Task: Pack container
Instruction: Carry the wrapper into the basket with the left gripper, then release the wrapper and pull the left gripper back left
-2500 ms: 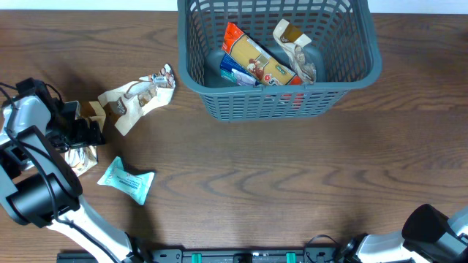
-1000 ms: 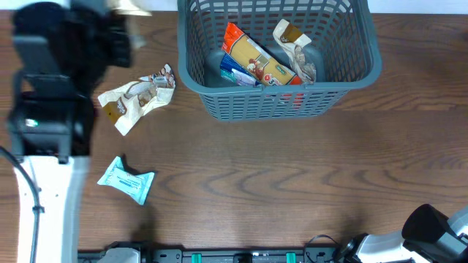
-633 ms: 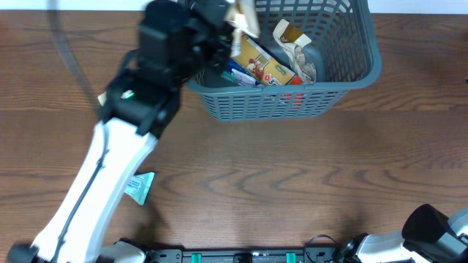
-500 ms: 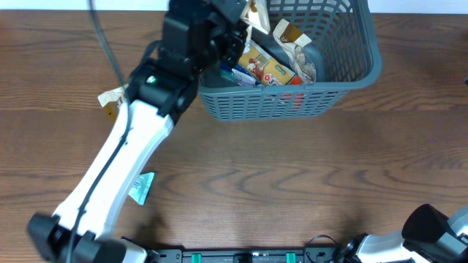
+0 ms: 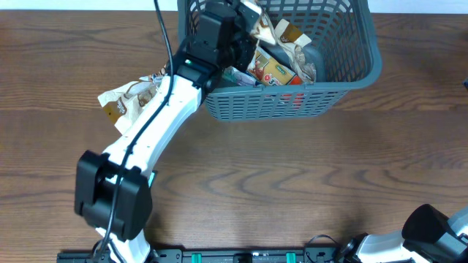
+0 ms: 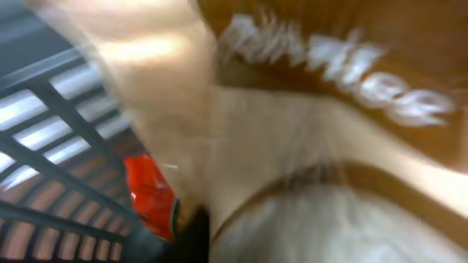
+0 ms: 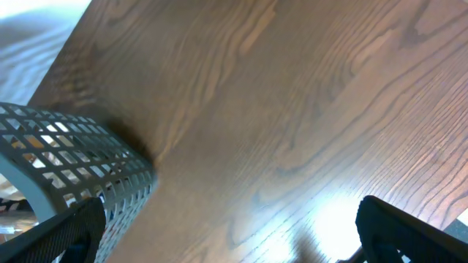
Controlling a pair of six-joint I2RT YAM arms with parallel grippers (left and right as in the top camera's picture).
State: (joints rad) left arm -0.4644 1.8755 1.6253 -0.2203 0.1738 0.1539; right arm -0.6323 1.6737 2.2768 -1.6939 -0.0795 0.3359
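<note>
The container (image 5: 351, 69), a dark grey-green lattice basket, stands at the back of the table. My left gripper (image 5: 245, 22) hangs over its left part with a tan-and-white snack packet (image 5: 262, 28) at its tip. That packet (image 6: 307, 146) fills the blurred left wrist view and hides the jaws, so open or shut does not show. Basket lattice (image 6: 44, 146) and a red packet (image 6: 150, 197) lie below it. My right gripper (image 7: 230, 241) stands wide open over bare wood, with nothing between its fingers and the container (image 7: 73, 168) to its left.
An orange-yellow packet (image 5: 267, 67), a blue one (image 5: 232, 73) and a white-brown one (image 5: 296, 47) lie inside the basket. A crumpled white-and-brown packet (image 5: 131, 98) lies on the table left of it. The left arm (image 5: 146, 139) crosses the table's left half.
The left arm has swung from the table's far left up and right with the tan packet, and now reaches over the basket's left part. The right arm has not moved.
</note>
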